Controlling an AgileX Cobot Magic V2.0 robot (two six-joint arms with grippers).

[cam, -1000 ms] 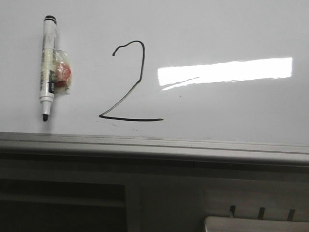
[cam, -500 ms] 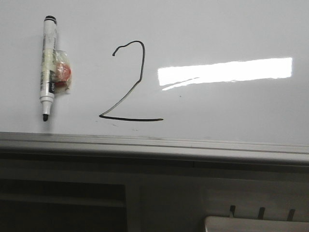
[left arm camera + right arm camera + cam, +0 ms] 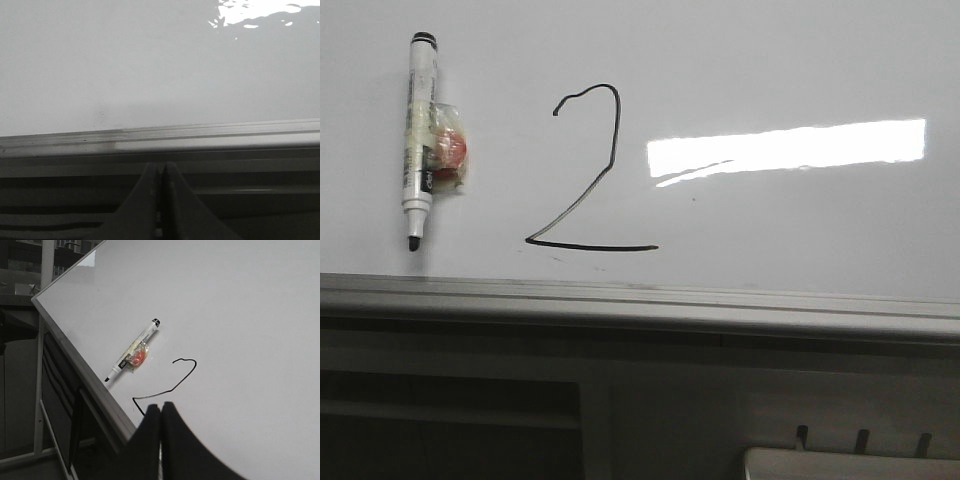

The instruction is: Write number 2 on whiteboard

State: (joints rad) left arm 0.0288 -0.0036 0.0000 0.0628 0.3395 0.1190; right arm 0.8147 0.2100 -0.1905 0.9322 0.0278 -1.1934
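Note:
A thin black number 2 (image 3: 588,170) is drawn on the white whiteboard (image 3: 770,60). It also shows in the right wrist view (image 3: 170,382), its base stroke partly hidden behind my right gripper (image 3: 161,406). That gripper is shut and empty, held above the whiteboard (image 3: 240,315) near its edge. My left gripper (image 3: 160,166) is shut and empty, below the board's grey rim (image 3: 200,132). Neither gripper shows in the front view.
A white marker pen (image 3: 419,140) with a black tip lies on the board left of the digit, with a taped orange lump (image 3: 448,150) on its side; it also shows in the right wrist view (image 3: 132,350). A bright glare (image 3: 785,148) lies right of the digit.

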